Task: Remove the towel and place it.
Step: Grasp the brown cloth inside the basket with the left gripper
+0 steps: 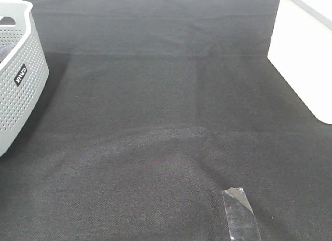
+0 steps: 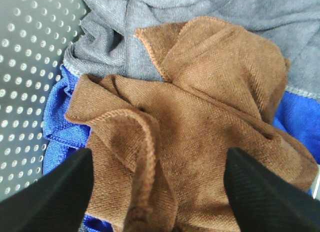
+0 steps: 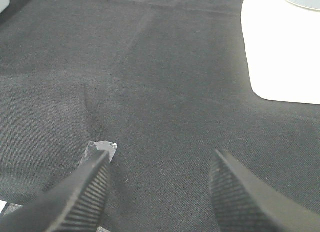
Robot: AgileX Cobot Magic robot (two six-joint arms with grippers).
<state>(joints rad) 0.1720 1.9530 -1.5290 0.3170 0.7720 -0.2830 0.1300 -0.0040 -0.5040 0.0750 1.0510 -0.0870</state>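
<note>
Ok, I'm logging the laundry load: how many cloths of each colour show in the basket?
Brown towel: 1
Grey cloth: 1
Blue cloth: 1, showing on either side of the brown one
Total: 3, as far as the folds show

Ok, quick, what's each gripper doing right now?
Left gripper: open, empty, over the towel in the basket.
Right gripper: open, empty, over the black cloth.

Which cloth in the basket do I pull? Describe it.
Start at the grey perforated basket at the black table cloth's left edge. Inside, on top of the heap, the towel lies crumpled before the open left pincer. It alone is rust-brown; its neighbours are a grey cloth and a blue cloth.
</note>
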